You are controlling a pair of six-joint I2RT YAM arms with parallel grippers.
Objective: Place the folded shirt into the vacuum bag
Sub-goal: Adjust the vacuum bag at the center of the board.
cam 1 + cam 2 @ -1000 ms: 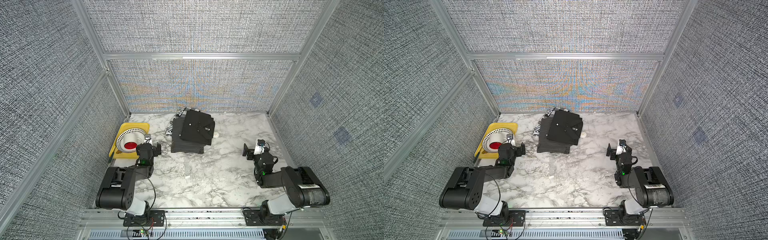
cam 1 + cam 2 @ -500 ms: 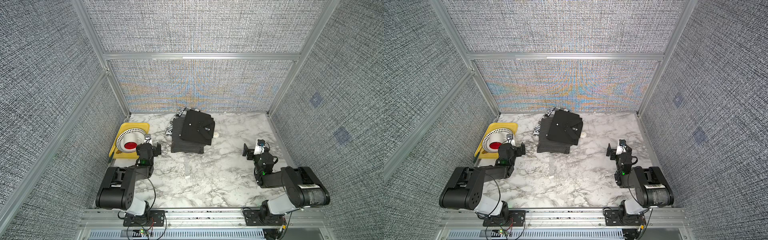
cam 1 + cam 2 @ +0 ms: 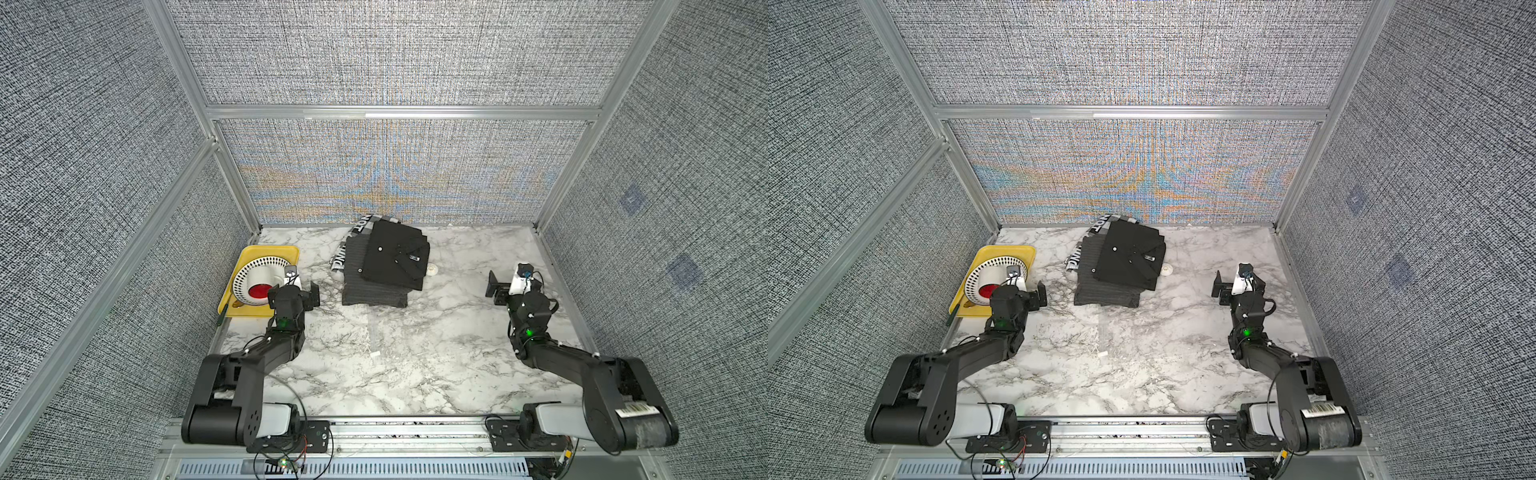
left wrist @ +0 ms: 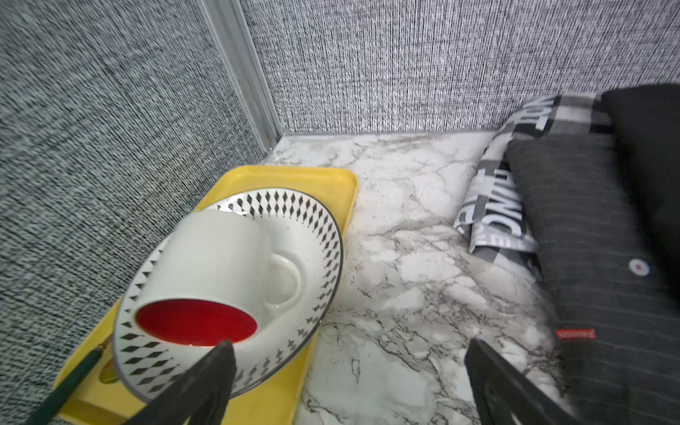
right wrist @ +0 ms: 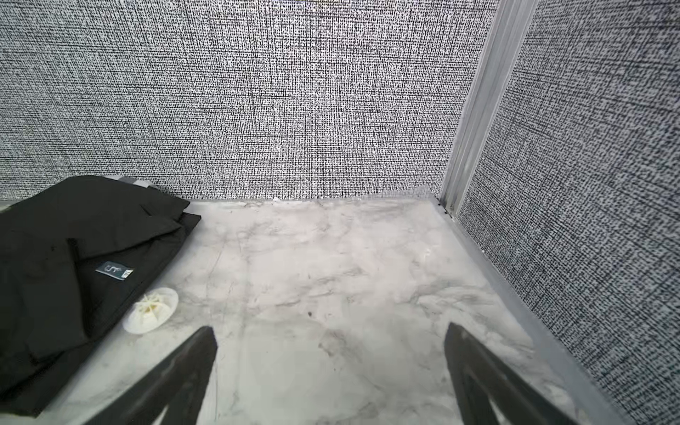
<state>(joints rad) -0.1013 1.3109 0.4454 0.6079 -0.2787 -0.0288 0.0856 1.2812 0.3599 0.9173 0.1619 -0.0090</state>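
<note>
A black folded shirt (image 3: 395, 259) (image 5: 73, 235) tops a stack at the back middle of the table, over a grey striped shirt (image 3: 374, 291) (image 4: 588, 228) and a printed grey-white one (image 3: 345, 259). The vacuum bag (image 3: 449, 328) (image 5: 331, 265) lies flat as a faint see-through film right of the stack. Its round white valve (image 3: 432, 271) (image 5: 151, 311) sits beside the black shirt and its small white clip (image 3: 375, 354) lies toward the front. My left gripper (image 3: 305, 291) (image 4: 349, 344) is open between the tray and the stack. My right gripper (image 3: 509, 286) (image 5: 329, 329) is open above the bag film, holding nothing.
A yellow tray (image 3: 286, 251) (image 4: 331, 176) at the left wall holds a patterned plate (image 3: 249, 274) with a white cup, red inside (image 3: 259, 291) (image 4: 206, 265), lying on its side, and a green pen (image 3: 222, 316). Fabric walls close in three sides.
</note>
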